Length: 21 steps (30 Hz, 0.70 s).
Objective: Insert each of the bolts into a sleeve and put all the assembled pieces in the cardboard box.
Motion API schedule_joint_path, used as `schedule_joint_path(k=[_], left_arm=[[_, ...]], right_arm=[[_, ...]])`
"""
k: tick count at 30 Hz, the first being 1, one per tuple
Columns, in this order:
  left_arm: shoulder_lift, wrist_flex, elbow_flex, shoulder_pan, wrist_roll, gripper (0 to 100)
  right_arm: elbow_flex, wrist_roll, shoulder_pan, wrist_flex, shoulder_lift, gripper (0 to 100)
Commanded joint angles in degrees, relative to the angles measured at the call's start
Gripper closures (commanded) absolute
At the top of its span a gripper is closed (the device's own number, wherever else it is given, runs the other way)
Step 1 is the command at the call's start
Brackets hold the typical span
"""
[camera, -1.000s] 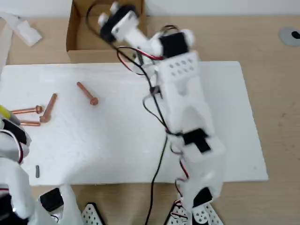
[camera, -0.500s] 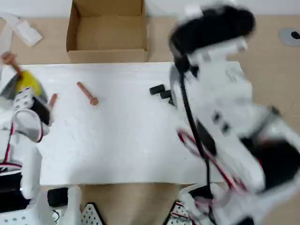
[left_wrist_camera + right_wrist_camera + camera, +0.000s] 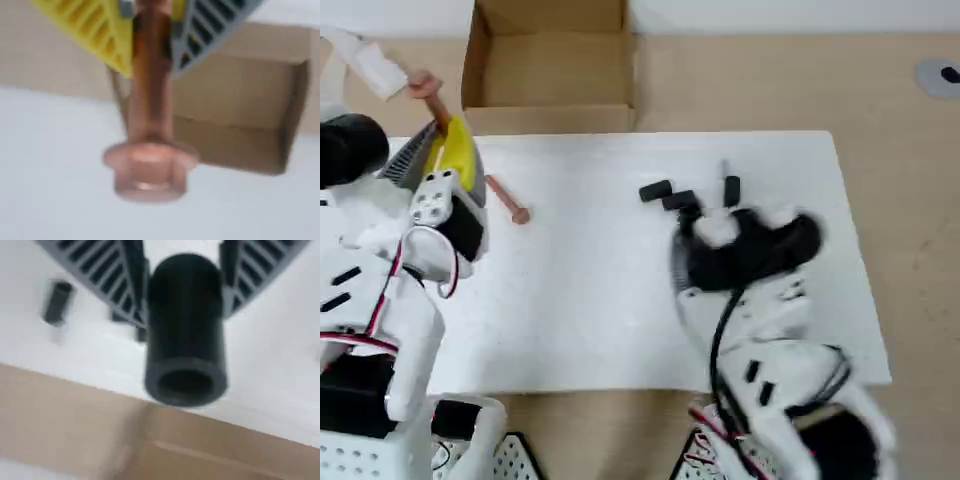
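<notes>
My left gripper is shut on a copper bolt, held over the mat's far left corner near the cardboard box. In the left wrist view the bolt hangs head-down from the yellow and grey fingers, with the box behind. My right gripper is shut on a black sleeve at mid-mat. The right wrist view shows that sleeve between the fingers, its open end toward the camera. Two loose sleeves lie just left of it.
Another bolt lies on the white mat beside the left arm. A loose sleeve shows in the right wrist view. A white part sits at the far left, a grey disc at the far right.
The right arm has swung back from over the box to the sleeves at mid-mat. The left arm has risen from the mat's left edge with a bolt, toward the box.
</notes>
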Motion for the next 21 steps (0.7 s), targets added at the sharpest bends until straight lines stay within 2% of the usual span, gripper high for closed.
schedule_joint_path(k=[1,4,6,9,11,17,21], left_arm=[[-0.7,-1.8,-0.7,5.0,0.3,99],[-0.7,-2.1,-0.8,7.2,0.4,99],[-0.7,-2.2,-1.0,7.2,2.9,99],[-0.7,-2.0,-0.9,7.2,8.4,99],[-0.7,-1.8,-0.7,7.6,9.3,99],[-0.7,0.7,-1.1,7.7,7.7,99],[-0.7,4.5,-1.1,12.0,3.9,99]], right_arm=[[18.7,-0.4,-6.7,-14.2,-12.5,98.8],[29.1,-0.4,-10.6,-22.2,-20.8,98.8],[33.8,-0.3,-12.4,-25.2,-24.9,98.8],[36.8,2.0,-15.3,-27.9,-25.8,98.9],[37.9,2.0,-16.1,-30.6,-25.7,98.9],[41.5,2.0,-16.7,-37.8,-25.7,98.9],[42.8,2.0,-19.3,-39.9,-25.6,98.9]])
